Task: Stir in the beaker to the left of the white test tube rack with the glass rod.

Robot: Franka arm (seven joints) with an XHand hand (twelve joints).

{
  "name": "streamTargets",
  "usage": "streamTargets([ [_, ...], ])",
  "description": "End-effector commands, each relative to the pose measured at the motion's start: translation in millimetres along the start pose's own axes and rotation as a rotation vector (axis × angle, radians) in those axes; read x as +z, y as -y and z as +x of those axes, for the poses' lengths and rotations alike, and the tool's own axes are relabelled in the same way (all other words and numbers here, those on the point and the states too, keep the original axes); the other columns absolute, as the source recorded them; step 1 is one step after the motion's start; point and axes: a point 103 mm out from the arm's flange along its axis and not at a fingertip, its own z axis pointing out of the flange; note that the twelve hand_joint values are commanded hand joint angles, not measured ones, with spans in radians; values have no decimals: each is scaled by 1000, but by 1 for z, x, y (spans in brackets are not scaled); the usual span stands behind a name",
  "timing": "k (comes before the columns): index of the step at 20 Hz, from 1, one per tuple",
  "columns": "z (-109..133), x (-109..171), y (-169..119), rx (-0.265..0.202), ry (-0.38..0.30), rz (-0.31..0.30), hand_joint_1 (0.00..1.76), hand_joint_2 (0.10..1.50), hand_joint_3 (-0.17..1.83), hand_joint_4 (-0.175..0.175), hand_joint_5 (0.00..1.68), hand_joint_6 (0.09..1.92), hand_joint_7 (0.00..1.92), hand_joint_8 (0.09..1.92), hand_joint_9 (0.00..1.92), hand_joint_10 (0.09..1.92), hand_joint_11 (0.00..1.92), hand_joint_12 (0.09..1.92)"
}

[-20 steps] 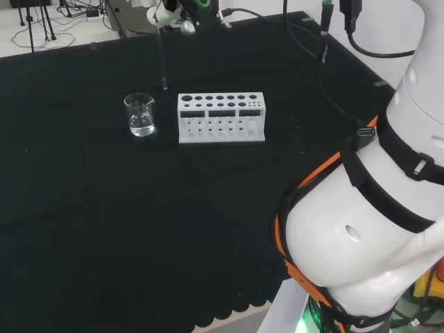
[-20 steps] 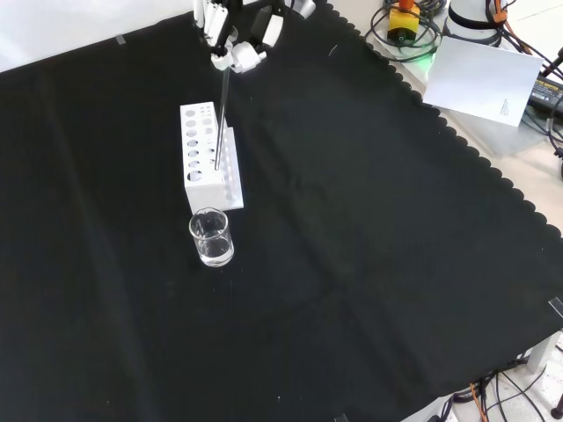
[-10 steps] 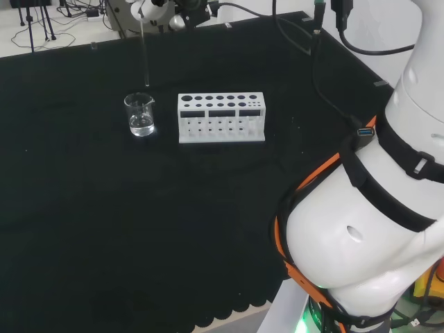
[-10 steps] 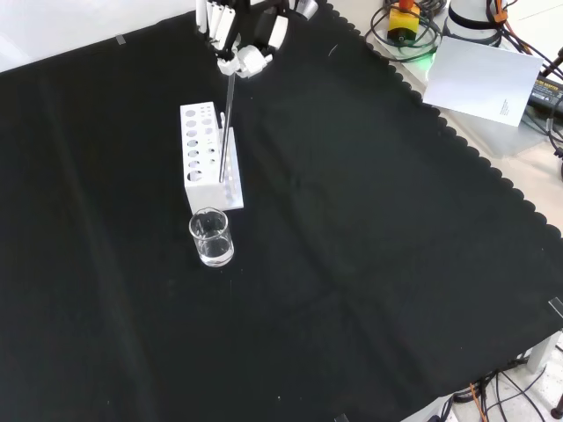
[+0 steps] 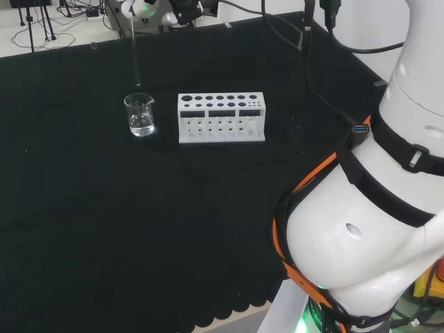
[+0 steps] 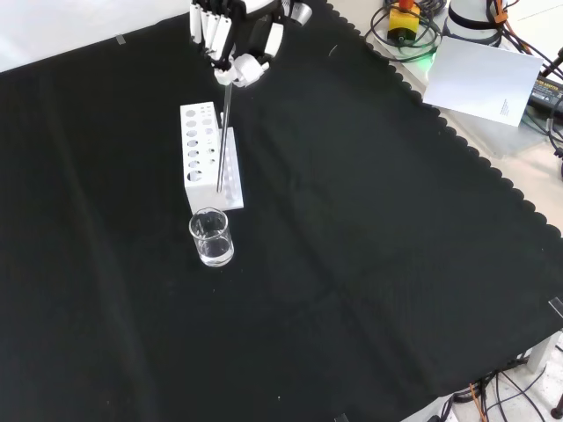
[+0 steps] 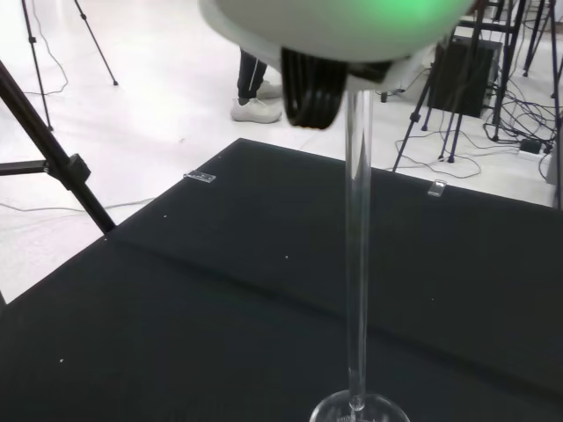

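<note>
A clear glass beaker (image 5: 140, 115) with a little water stands on the black cloth just left of the white test tube rack (image 5: 221, 117) in the head view. In the front view the beaker (image 6: 212, 237) is nearer the camera than the rack (image 6: 210, 156). My hand (image 6: 234, 40) is shut on the glass rod (image 6: 223, 132), which hangs straight down. The rod (image 5: 135, 52) ends a little above the beaker's rim, its tip outside the water. In the wrist view the rod (image 7: 357, 255) points down at the beaker's rim (image 7: 356, 411).
The arm's white links (image 5: 374, 194) take up the right of the head view. Cables, a white sheet (image 6: 488, 79) and gear lie off the cloth's scalloped edge at the front view's upper right. Tripods stand on the floor beyond the bench.
My hand has carried the rod leftward in the head view, from above the rack's left end to over the beaker. The beaker and rack have stayed put.
</note>
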Motion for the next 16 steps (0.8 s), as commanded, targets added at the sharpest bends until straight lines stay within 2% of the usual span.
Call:
streamTargets([
  [1,2,8,-18,-32,-24,3,1322,614,783,-175,1137,711,1328,889,1680,823,1491,1054],
  [16,-4,42,-30,-55,-48,43,1323,611,787,-175,1141,706,1330,887,1682,821,1492,1054],
])
